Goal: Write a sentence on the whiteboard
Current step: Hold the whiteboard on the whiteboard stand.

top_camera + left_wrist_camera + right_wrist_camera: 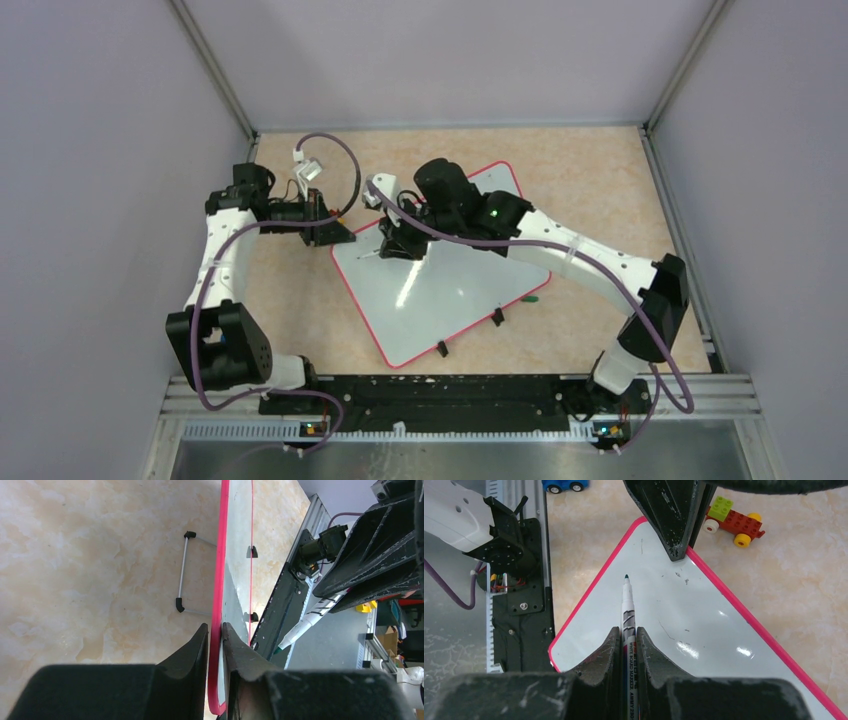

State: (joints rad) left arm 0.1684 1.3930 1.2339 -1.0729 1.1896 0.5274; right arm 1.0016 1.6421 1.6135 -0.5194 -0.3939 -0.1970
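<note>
The whiteboard (450, 290) lies tilted on the table, glossy white with a red-pink rim. My left gripper (338, 235) is shut on its far-left corner; in the left wrist view the jaws (215, 630) pinch the rim (218, 580). My right gripper (388, 248) is shut on a white marker (628, 615) with a green tip. The tip sits clear above the board (684, 620) near that corner, not touching it. No green sentence shows on the board, only a few small dark specks. The marker also shows in the left wrist view (305, 626).
Two black clips (497, 318) sit on the board's near edge, with a small green object (533, 298) beside it on the table. A wire stand leg (182, 570) lies under the board. A red brick car (734, 522) and a blue toy (564, 485) lie beyond it.
</note>
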